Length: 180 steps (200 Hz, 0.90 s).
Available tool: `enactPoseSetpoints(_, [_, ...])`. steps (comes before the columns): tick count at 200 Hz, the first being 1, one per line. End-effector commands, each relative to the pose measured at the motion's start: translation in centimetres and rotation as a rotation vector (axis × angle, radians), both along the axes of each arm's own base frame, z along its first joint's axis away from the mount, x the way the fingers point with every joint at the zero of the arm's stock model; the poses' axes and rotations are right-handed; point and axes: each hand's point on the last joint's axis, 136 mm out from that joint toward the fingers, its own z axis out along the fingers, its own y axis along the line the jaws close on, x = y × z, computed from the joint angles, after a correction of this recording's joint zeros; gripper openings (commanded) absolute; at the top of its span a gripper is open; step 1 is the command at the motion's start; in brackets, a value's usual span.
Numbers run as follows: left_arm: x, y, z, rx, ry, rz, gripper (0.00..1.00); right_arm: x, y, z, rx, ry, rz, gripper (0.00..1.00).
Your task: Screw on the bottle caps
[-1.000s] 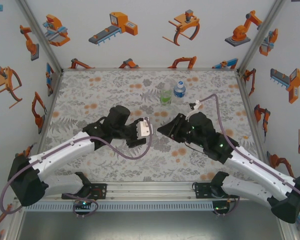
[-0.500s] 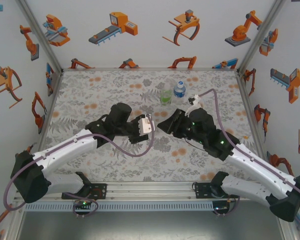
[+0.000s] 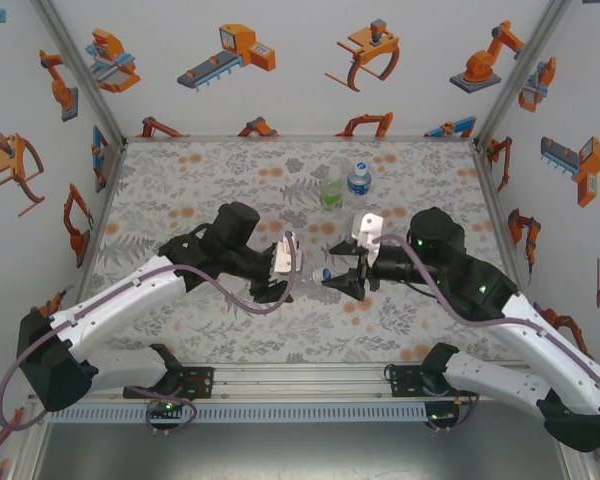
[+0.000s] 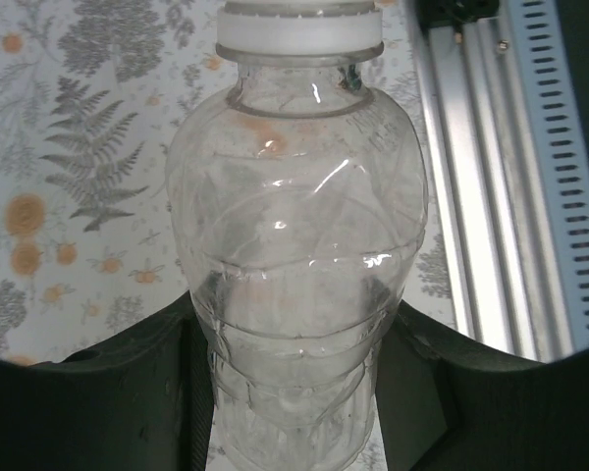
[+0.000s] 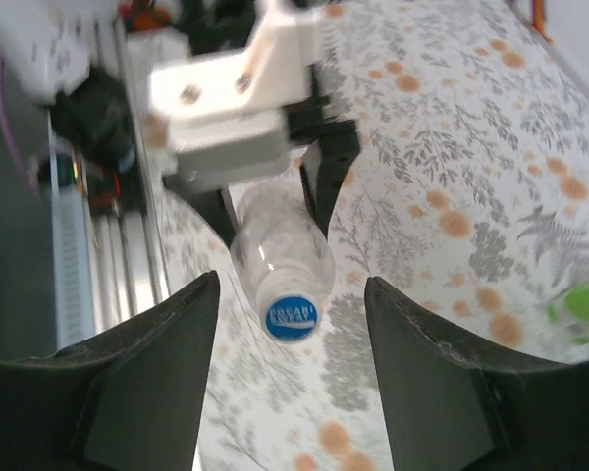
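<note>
Partly hidden: colourless bottle (image 4: 294,196) base, clamped inside left end effector (image 4: 294,329).

The picture's top edge is cutting off the white cap (image 4: 299,34), and its bottom edge is cutting off the clear bottle (image 4: 294,255).

The green-tinted bottle (image 3: 331,192) and blue-labelled bottle (image 3: 358,180) stand side by side far-centre on the surface (image 3: 180,190), whose far-left stretch lies open.

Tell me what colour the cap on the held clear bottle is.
The cap is white with a blue printed top; the right wrist view shows it best.
</note>
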Motion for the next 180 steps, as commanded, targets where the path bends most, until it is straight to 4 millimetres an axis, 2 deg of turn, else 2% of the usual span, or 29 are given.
enactPoseSetpoints(1, [-2.3,0.7,1.8,-0.021,0.050,-0.079,0.00,-3.2,-0.1,-1.4,-0.097,-0.170,0.251,0.58])
enactPoseSetpoints(41, [-2.7,1.0,2.0,-0.018,0.069,-0.086,0.00,-3.6,0.5,-2.0,-0.098,-0.172,0.316,0.54])
enactPoseSetpoints(180, [-3.0,0.8,2.1,-0.027,0.093,-0.106,0.00,-3.1,1.6,-2.5,-0.066,-0.144,0.321,0.39])
